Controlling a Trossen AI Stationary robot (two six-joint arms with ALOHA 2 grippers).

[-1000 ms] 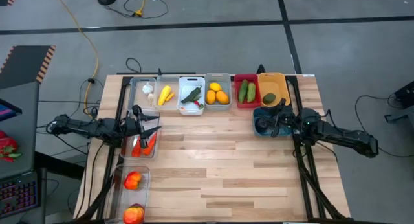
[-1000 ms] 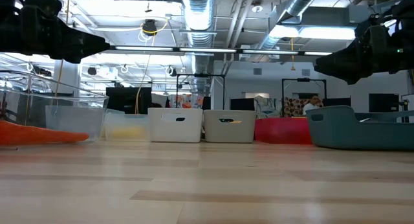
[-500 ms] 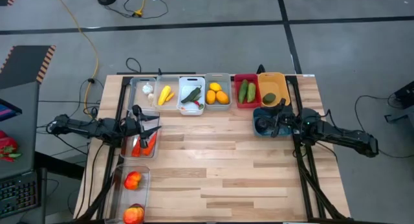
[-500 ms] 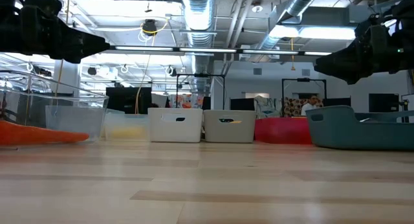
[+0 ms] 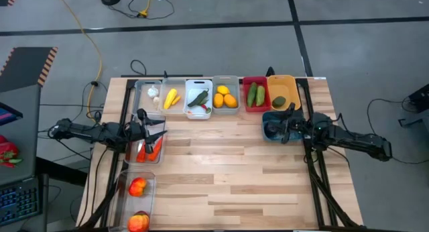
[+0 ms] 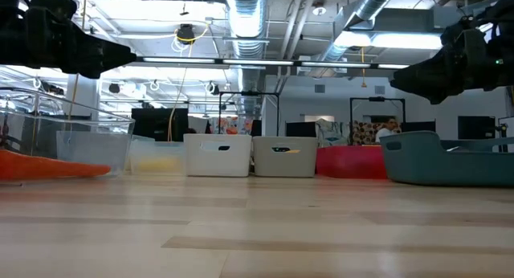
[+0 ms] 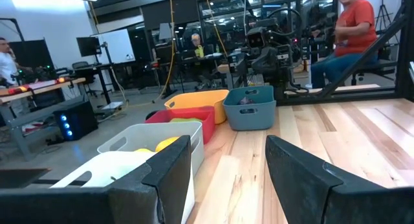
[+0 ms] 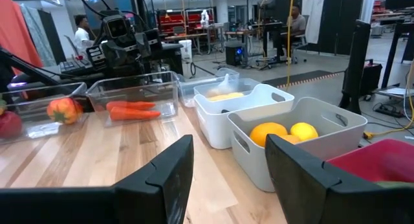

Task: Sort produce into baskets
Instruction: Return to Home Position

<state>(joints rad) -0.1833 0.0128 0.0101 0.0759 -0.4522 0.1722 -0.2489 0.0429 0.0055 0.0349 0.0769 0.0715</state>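
Near left, red fruits [image 5: 138, 186] lie in clear bins [image 5: 123, 192]. Farther back, the left end effector [image 5: 158, 133], fingers spread, hovers over the carrots [image 5: 150, 151]. The right end effector [image 5: 281, 128], likewise spread, hangs above the teal bin [image 5: 265, 118]. Other produce fills the far row of baskets [image 5: 198, 81] along the desk [image 5: 228, 171].

Bright even overhead lighting; ceiling lamps [image 6: 393, 41] glare in low view; table [image 5: 234, 165] shadows faint.

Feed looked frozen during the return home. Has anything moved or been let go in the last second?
Nothing visibly changed. The left pincer is open above the clear carrot bin, and the right pincer is open above the teal bin, both as before.
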